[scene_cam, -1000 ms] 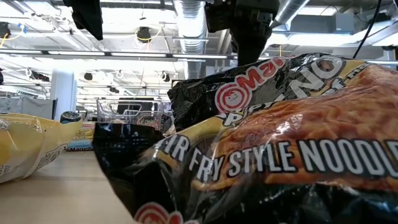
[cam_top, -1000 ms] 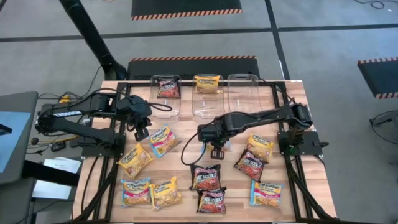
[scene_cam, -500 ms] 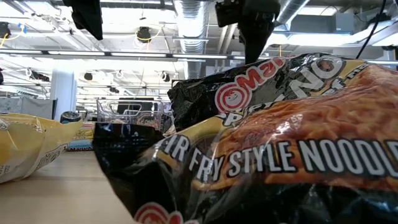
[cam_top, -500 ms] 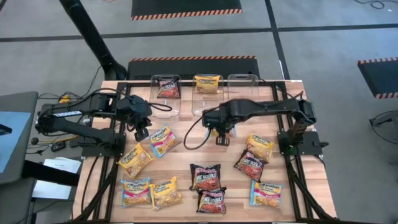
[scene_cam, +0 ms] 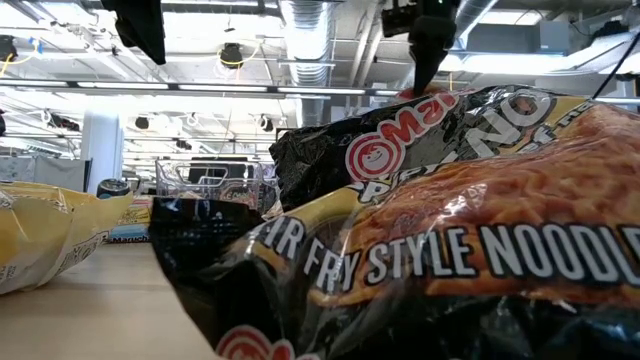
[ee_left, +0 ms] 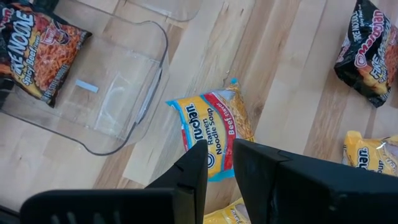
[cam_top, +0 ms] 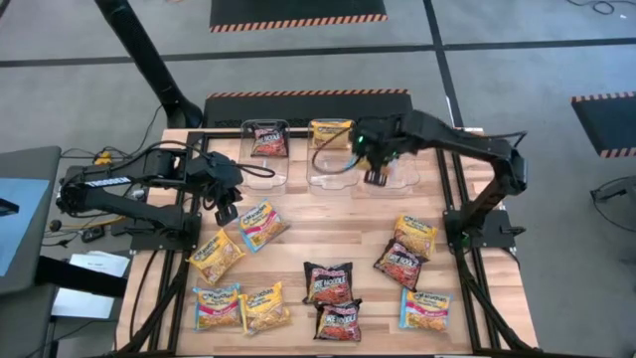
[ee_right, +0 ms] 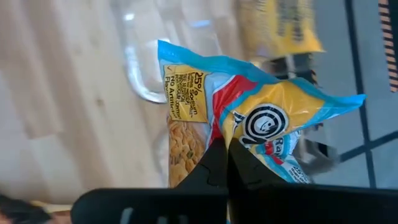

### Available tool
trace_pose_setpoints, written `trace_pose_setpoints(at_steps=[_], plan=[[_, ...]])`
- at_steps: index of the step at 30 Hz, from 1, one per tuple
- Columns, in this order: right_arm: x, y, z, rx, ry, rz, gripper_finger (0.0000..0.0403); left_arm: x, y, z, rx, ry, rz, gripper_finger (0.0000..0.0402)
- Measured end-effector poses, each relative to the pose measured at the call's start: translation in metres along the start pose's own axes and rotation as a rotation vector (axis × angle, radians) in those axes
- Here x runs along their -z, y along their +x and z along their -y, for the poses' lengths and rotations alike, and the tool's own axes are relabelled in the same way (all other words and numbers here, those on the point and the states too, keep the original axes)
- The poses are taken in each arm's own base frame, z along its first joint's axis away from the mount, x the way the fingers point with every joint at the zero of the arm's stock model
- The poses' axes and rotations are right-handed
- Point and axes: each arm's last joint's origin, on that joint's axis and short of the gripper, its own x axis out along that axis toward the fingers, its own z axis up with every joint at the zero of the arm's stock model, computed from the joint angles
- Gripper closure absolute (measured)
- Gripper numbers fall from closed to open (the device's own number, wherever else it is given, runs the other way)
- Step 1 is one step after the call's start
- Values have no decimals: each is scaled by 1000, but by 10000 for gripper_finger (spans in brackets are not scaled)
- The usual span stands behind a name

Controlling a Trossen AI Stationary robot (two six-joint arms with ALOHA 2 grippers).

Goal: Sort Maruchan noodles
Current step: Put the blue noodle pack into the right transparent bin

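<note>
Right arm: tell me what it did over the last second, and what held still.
The right gripper, shut on a crinkly blue-and-yellow ramen packet, swung from mid-table back to the clear plastic tubs, now above the right one. The left gripper stayed beside the blue-edged yellow packet; the other packets kept their places.

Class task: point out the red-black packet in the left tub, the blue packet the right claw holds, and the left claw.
Red-black packet (cam_top: 265, 140), high view, middle.
Blue packet (ee_right: 261, 118), right wrist view, logo.
Left claw (ee_left: 218, 163), left wrist view, between fingertips.

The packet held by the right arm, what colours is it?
Blue and yellow with a red patch: the packet shows best in the right wrist view, pinched in the right gripper.
</note>
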Motion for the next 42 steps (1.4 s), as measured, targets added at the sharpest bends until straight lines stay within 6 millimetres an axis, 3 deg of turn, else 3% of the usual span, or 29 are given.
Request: trace_pose_setpoints(at_steps=[10, 17, 32, 42], plan=[[22, 3, 66, 79, 38, -26, 400, -1, 0, -2, -8, -26, 2, 340], [37, 37, 92, 110, 31, -64, 400, -2, 1, -6, -22, -76, 3, 340], [60, 90, 107, 135, -15, -86, 400, -4, 1, -16, -103, -155, 22, 340], [64, 114, 95, 141, -139, -59, 400, -4, 1, -18, -125, -179, 30, 340]])
